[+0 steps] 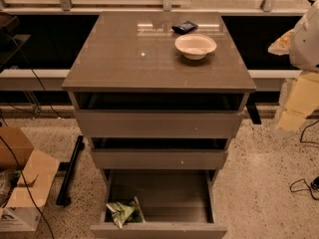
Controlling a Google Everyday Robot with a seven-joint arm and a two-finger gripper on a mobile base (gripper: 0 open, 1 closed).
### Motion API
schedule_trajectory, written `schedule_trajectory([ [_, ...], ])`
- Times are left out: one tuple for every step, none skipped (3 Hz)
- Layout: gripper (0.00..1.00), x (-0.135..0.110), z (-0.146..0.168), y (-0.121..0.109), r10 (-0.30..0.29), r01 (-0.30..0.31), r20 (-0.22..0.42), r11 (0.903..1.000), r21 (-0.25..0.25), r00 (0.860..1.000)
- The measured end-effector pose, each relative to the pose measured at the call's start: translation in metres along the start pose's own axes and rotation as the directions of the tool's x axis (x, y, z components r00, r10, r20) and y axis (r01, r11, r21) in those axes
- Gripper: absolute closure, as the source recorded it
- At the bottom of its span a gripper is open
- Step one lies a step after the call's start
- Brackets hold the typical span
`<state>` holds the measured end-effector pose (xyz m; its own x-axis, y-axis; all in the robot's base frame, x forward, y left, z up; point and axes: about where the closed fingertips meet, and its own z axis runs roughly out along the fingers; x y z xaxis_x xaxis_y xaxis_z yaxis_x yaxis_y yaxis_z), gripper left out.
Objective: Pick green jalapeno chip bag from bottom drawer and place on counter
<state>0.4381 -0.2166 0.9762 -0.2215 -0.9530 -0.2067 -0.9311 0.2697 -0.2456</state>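
The green chip bag (122,212) lies in the open bottom drawer's (172,195) front left corner. The gripper (298,103) hangs right of the counter (144,59), well apart; open or closed, I cannot tell.

A white bowl (195,46) sits toward the back right of the bench (124,59), with a small dark blue packet (185,27) just behind it. Under the top, the upper drawer (159,123) and the middle drawer (159,159), both shallow, stand partly pulled out. On the speckled floor (259,173) an open cardboard box (22,176) lies at the left with a black bar (70,171) beside it, a thin black cable (301,185) loops at the right, and the tool (294,106) hangs at the right edge, beside the bench.
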Motion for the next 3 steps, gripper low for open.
schedule_trajectory([
  [0.00,-0.001,0.002,0.001,-0.002,0.002,0.006,1.0000,-0.002,1.000],
  [0.00,-0.021,0.023,0.011,-0.022,0.025,0.091,0.9992,-0.031,0.996],
  [0.00,-0.033,0.062,0.028,0.002,0.021,0.225,0.9949,-0.098,0.974],
])
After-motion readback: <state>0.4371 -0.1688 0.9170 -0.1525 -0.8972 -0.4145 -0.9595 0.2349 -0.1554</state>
